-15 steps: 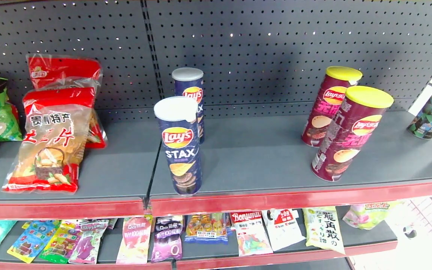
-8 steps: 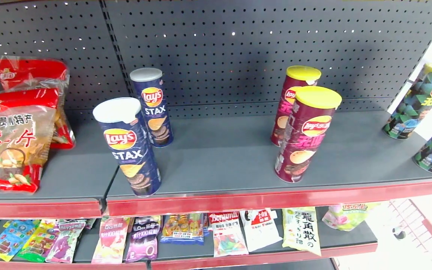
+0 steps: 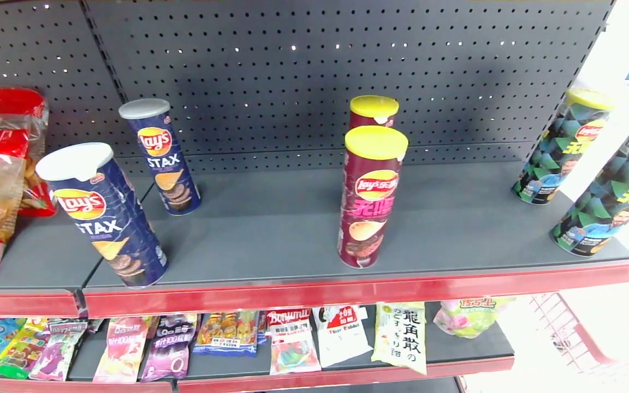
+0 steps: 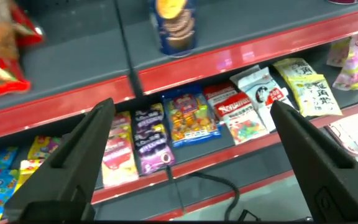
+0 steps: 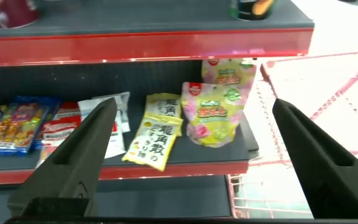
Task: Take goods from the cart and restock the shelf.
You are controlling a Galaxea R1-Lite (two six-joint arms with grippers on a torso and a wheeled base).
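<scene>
While both arms are hanging in front of the lower shelf board, you are seeing the left gripper (image 4: 185,168) with its fingers spread wide, holding nothing, and the right gripper (image 5: 191,162) likewise released. On the shelf (image 3: 347,289), a near blue can (image 3: 104,213) and a far blue can (image 3: 164,158) are standing at the left. Two maroon cans (image 3: 369,196) are standing mid-shelf, one behind the other, and two green cans (image 3: 604,202) at the right end. Snack bags (image 3: 298,338) are lying on the board below. The pink wire cart (image 3: 571,333) is sitting just right of the shelf.
</scene>
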